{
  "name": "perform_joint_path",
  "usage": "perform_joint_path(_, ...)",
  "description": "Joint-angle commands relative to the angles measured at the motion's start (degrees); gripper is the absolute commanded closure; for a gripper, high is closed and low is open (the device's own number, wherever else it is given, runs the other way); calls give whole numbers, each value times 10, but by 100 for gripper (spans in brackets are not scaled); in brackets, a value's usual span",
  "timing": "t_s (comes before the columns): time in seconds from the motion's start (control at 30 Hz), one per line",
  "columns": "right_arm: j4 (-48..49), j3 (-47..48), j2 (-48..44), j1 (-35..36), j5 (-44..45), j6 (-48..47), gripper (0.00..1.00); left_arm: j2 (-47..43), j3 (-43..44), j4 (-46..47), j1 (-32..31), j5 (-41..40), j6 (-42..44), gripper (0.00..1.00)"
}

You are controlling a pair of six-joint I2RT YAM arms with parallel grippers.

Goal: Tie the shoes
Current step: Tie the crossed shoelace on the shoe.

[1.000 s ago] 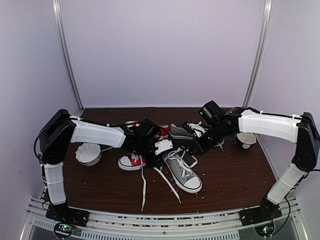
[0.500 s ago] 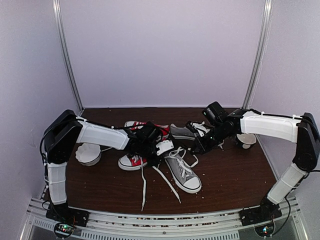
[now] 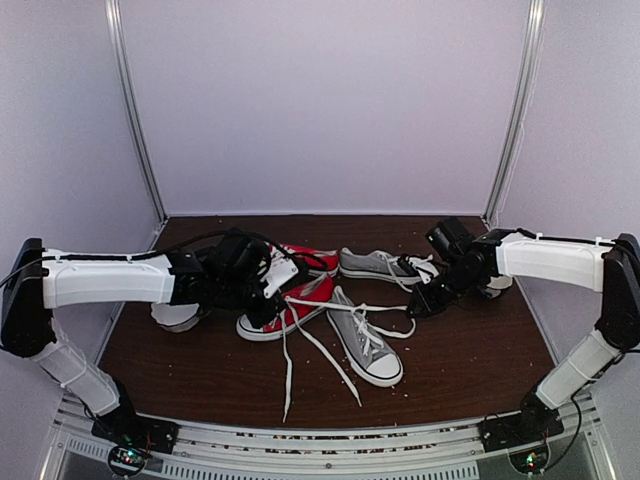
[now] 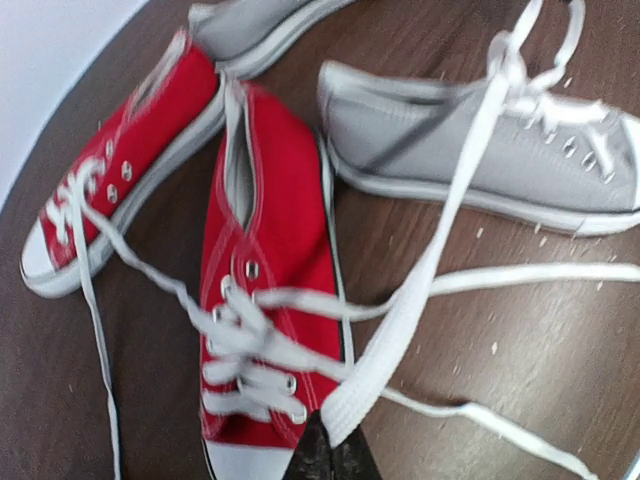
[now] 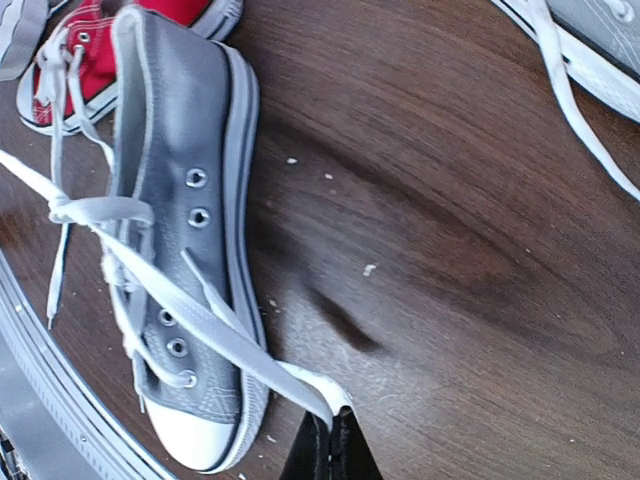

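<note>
left gripper (image 4: 326,448), right gripper (image 5: 331,428) on laces (image 4: 398,315)

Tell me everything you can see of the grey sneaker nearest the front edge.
The grey sneaker is a canvas low-top with white rubber toe cap, white sole and metal eyelets. It stands upright on the brown table, toe toward the near edge, right of a red sneaker. Its white laces are crossed, no bow; the left end effector pinches one end, the right end effector the other, stretched out sideways.
</note>
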Motion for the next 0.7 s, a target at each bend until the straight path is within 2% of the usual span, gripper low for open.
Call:
perform_joint_path(0.0, 0, -25, -4, -33, 45, 6, 100, -16, -62, -96, 16, -73, -83, 100)
perform_joint_path(0.13, -2, -25, 15, -36, 35, -8, 100, -36, -76, -104, 25, -87, -95, 100)
perform_joint_path(0.33, 1, -32, 37, -47, 66, -1, 100, -27, -79, -148, 37, -109, -109, 100)
perform_joint_path(0.6, 43, -56, 57, -74, -5, 12, 100, -44, -91, -141, 41, -114, -106, 100)
perform_joint_path(0.67, 78, -67, 61, -71, -65, 25, 100, -42, -82, -138, 41, -96, -87, 100)
